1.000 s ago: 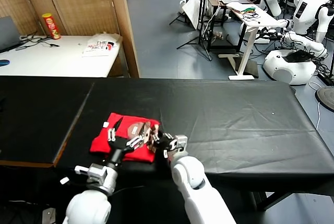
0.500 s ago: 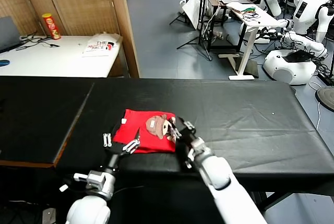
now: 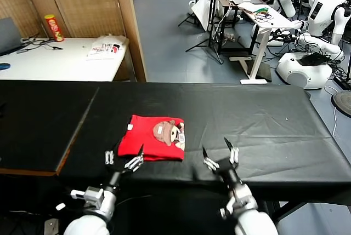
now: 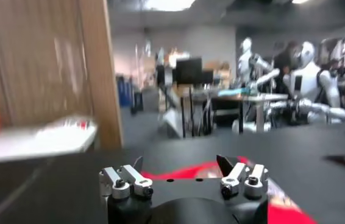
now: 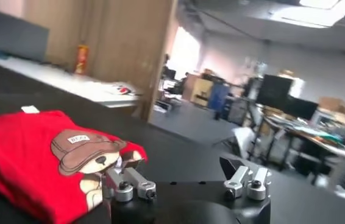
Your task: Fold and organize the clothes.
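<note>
At the bench's near edge both grippers hang empty — left gripper (image 3: 124,158) and right gripper (image 3: 220,154), jaws spread wide. Just beyond the left one lies the folded red T-shirt (image 3: 152,144), cartoon print up — on the black bench (image 3: 258,120).

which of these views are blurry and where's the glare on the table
Head view: sharp except for the blurred right arm, with soft pale sheen on the black table cover right of the folded red T-shirt. Left wrist view: background smeared and soft, only the left claw fairly crisp. Right wrist view: the right claw and the shirt's cartoon print readable, the room behind hazy with bright ceiling lights.
</note>
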